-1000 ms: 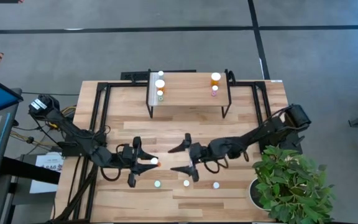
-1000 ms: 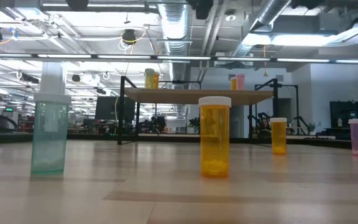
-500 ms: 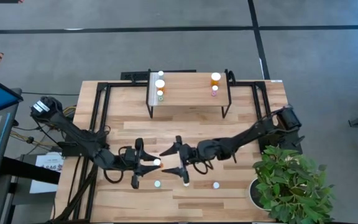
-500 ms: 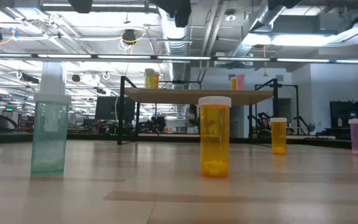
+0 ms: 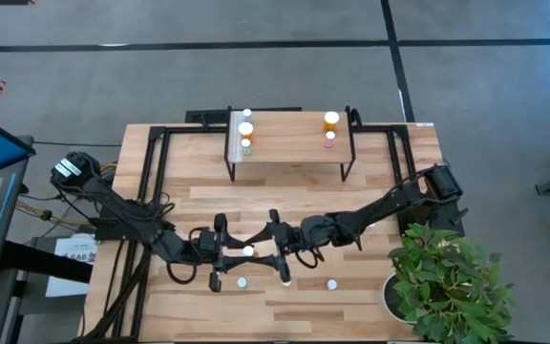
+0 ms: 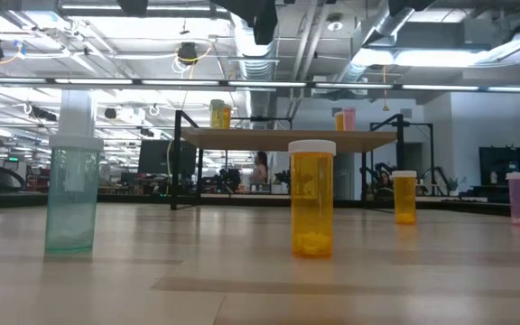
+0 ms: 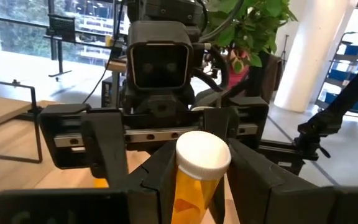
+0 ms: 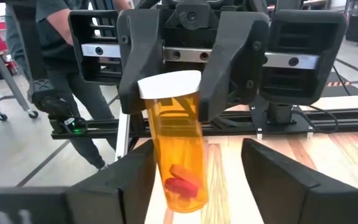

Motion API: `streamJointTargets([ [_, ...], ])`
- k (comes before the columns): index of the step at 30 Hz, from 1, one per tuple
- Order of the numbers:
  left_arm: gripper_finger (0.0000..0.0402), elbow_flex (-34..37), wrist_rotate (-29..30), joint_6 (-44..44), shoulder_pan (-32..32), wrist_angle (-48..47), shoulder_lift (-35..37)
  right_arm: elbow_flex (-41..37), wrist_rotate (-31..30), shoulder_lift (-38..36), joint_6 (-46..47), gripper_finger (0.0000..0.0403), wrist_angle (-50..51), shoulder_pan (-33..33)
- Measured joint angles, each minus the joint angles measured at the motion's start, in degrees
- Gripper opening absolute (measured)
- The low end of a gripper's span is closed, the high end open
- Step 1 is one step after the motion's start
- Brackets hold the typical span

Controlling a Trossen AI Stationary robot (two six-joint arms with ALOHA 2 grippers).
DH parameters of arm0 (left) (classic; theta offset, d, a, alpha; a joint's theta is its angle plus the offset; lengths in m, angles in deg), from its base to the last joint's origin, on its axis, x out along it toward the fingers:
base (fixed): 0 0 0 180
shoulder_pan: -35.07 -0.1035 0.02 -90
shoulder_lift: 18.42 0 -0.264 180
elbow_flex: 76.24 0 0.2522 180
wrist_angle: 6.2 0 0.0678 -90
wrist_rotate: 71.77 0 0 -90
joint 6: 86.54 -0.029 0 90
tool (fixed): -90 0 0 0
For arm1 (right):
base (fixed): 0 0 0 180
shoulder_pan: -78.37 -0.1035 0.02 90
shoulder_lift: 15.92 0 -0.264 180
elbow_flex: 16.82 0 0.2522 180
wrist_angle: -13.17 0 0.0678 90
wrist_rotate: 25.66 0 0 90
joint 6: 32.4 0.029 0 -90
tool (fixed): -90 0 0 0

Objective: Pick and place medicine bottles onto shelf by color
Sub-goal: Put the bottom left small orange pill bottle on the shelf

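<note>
Orange medicine bottle (image 8: 178, 152), white-capped with red pills inside, hangs tilted in mid-air between the two grippers, in front of the shelf (image 5: 289, 132): the left gripper (image 5: 222, 253) has its fingers (image 8: 225, 59) clamped on the bottle just under the cap, while the right gripper (image 5: 277, 254) fingers (image 8: 294, 180) stand apart either side of the lower body, not touching it. To my eye this is a handover above the worktop (image 5: 380, 186). It would go best if the right fingers close squarely on the body, and the left lets go only once that grip is firm.
</note>
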Motion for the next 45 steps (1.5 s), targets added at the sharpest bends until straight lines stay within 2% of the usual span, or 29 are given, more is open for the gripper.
streamJointTargets([
  [12,0.0105,0.00,0.46,0.33,-0.02,-0.34,0.00,0.00,0.88,-0.04,-0.44,0.0119,0.26,-0.04],
  [15,0.0105,0.00,0.79,0.29,-0.02,-0.45,0.00,0.00,1.60,-0.07,-0.42,0.0100,0.19,0.00],
  [19,0.0123,0.00,1.77,-0.82,0.00,-0.68,0.00,0.00,1.60,-0.07,-0.09,0.0102,0.21,0.07],
  [24,0.0165,0.00,3.07,-2.33,0.04,-0.58,0.72,0.00,1.55,-0.07,0.15,0.0116,0.65,0.33],
  [33,0.0229,-0.08,6.09,-9.60,2.79,-0.73,6.75,-0.04,1.49,-0.24,0.12,0.0115,1.35,3.08],
  [38,0.0230,-0.09,9.09,-11.78,6.10,-2.43,8.17,-0.31,1.46,-1.55,-0.92,0.0114,1.61,5.78],
  [45,0.0210,-0.09,13.43,-10.68,9.94,-5.94,8.17,-3.52,1.38,-4.51,-1.51,0.0114,-2.02,9.74],
])
